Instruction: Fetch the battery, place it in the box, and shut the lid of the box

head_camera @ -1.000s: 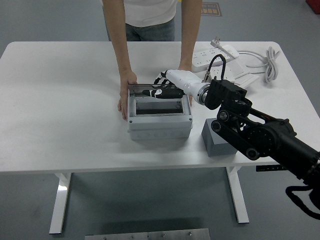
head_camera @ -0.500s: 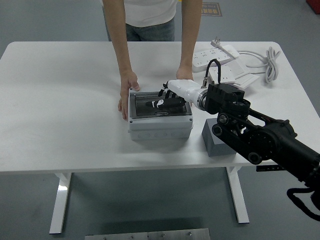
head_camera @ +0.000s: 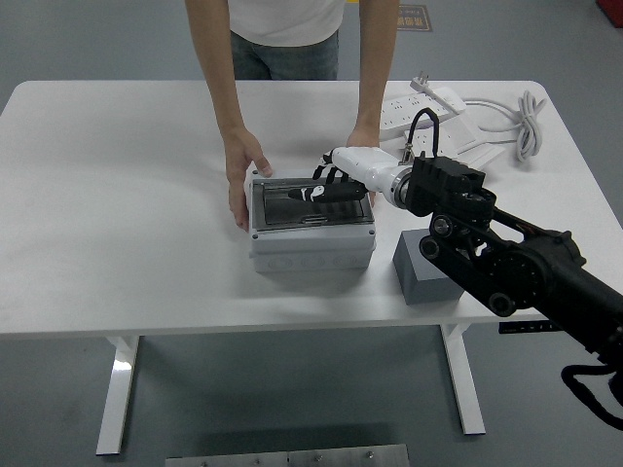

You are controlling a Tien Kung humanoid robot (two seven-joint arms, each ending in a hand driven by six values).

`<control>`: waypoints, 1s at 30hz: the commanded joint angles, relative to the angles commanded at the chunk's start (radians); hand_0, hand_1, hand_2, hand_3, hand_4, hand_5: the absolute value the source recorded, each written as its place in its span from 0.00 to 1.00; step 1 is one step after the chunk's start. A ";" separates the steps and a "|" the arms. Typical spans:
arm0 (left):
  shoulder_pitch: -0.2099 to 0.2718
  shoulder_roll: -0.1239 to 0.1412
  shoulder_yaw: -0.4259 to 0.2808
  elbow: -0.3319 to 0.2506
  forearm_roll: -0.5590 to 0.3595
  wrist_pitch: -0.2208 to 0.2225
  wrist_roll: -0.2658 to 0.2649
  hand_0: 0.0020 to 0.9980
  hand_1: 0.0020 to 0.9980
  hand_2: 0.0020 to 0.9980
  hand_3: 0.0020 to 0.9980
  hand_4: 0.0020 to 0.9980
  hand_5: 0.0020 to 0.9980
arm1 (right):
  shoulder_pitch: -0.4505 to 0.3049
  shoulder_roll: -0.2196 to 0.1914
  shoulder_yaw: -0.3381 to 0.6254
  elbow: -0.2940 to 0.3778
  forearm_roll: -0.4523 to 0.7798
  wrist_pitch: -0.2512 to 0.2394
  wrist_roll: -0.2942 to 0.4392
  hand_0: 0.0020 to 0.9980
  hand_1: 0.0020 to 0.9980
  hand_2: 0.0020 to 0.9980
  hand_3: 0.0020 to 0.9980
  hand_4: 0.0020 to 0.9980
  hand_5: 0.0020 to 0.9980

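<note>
The pale grey rectangular plastic box [head_camera: 311, 224] has its dark see-through lid [head_camera: 310, 202] shut flat; the right hand [head_camera: 331, 187] rests extended fingers on it, gripping nothing.

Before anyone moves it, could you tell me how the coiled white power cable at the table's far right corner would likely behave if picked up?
The coiled white power cable would probably stay bundled, since its loops are gathered at the middle. It looks light for its size. It seems to run to the white power strip, so lifting it might drag that along.

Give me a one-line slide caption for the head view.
Right hand rests flat on the grey box's closed lid while a person's hand steadies the box's left side.
</note>
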 joint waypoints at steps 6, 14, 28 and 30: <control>0.002 0.000 0.000 0.000 -0.001 0.001 0.000 0.62 0.70 0.60 0.58 0.59 0.00 | -0.022 -0.033 0.103 0.047 0.044 0.072 -0.048 0.49 0.53 0.66 0.72 0.98 1.00; 0.005 -0.002 0.002 0.000 -0.006 0.003 -0.001 0.62 0.70 0.60 0.58 0.59 0.00 | -0.071 -0.061 0.222 0.114 0.034 0.143 -0.110 0.48 0.53 0.66 0.72 0.98 1.00; 0.012 -0.006 0.005 -0.001 -0.013 0.005 -0.002 0.62 0.70 0.60 0.58 0.59 0.00 | -0.204 -0.079 0.414 0.172 -0.035 0.117 -0.094 0.47 0.54 0.67 0.72 0.98 1.00; 0.012 -0.007 0.006 0.000 -0.014 0.005 -0.003 0.62 0.70 0.60 0.58 0.59 0.00 | -0.223 -0.081 0.439 0.182 -0.039 0.095 -0.076 0.47 0.54 0.67 0.72 0.98 1.00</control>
